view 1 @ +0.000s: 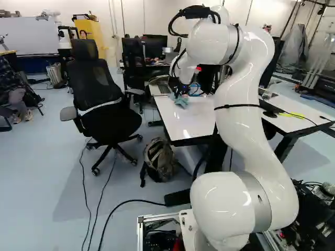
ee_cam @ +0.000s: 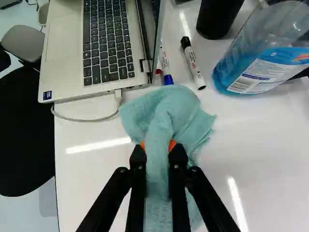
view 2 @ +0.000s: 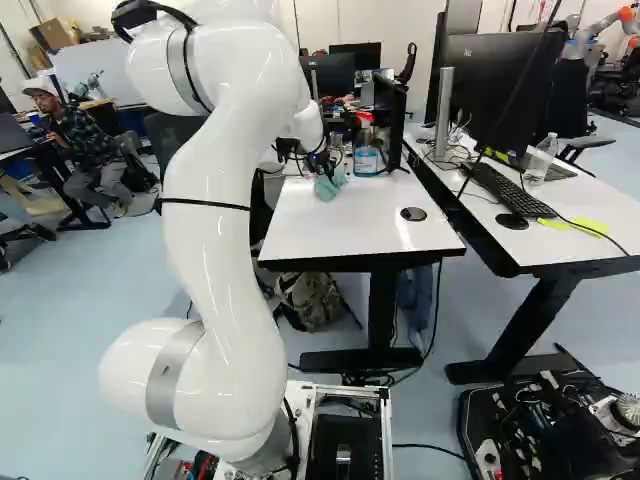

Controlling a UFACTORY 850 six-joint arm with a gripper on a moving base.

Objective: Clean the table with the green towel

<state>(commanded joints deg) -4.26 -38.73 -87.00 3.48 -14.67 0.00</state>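
Green towel [ee_cam: 181, 108], one, bunched, on the white table [view 2: 345, 230], gripped between both fingers of the black gripper [view 1: 180, 90]. Ahead: laptop [ee_cam: 65, 41], near the table's chair-side edge; two markers [ee_cam: 195, 65]; bottle of blue liquid [ee_cam: 263, 72]. Toward the near edge: white tabletop with one round black disc [view 2: 413, 214]. Floor: office chair [view 1: 107, 117] beside the table; backpack [view 1: 158, 159]. Alongside: second table [view 2: 570, 240] bearing a keyboard [view 2: 508, 190].
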